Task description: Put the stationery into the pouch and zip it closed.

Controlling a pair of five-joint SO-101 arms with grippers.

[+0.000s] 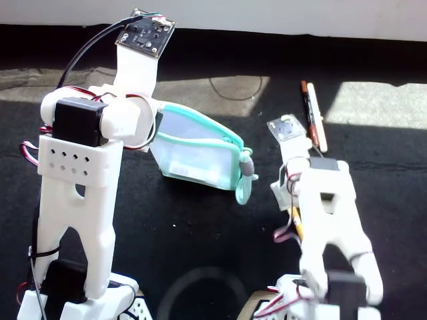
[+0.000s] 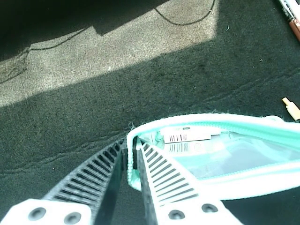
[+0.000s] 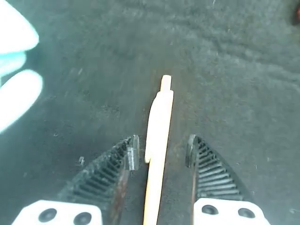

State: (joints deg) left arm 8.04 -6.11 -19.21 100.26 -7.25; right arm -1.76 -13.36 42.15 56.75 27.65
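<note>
Mint translucent pouch (image 1: pixel 193 150); slim cream pen (image 3: pixel 157 140).

I can pass into the pouch (image 1: pixel 193 147) through its open mouth, though the left gripper (image 2: pixel 132 143) pinches one end of it. Off the pouch's zip-pull end, the right gripper (image 3: pixel 161 140) sits spread over a yellow pen (image 3: pixel 157 117). Beyond the pouch lie a thin cable (image 1: pixel 233 90) and two pens (image 1: pixel 315 117). In front of it there is bare mat (image 1: pixel 200 233).
</note>
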